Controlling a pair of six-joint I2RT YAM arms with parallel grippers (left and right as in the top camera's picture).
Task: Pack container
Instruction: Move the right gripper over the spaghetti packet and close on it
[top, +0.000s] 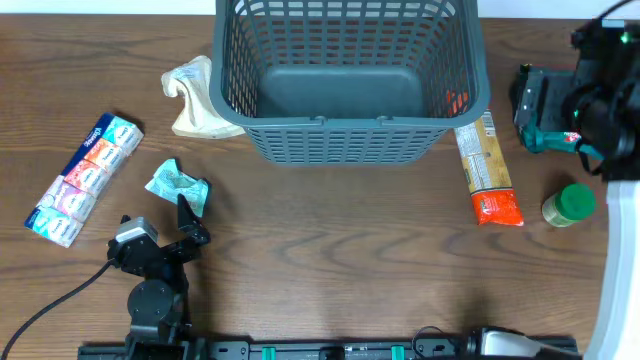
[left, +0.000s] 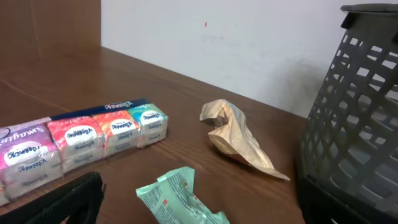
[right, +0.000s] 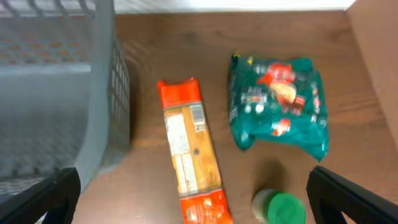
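The container (top: 345, 80) is a dark grey lattice basket at the back middle of the table, and I see nothing lying on its bottom. My left gripper (top: 193, 215) stands open just in front of a crumpled mint-green packet (top: 172, 180). In the left wrist view that packet (left: 180, 202) lies low between the jaws, untouched, with one black finger (left: 68, 205) at the lower left. My right gripper (right: 193, 205) hangs open above an orange pasta packet (right: 189, 162) right of the container (right: 56, 93). A green-lidded jar (right: 280, 208) stands beside it.
A row of tissue packs (top: 85, 178) lies at the far left. A crumpled beige bag (top: 195, 100) rests against the container's left wall. A teal snack bag (right: 277, 102) lies right of the pasta packet (top: 487, 165), partly under the right arm (top: 600, 80). The jar (top: 570, 205) stands near the right edge.
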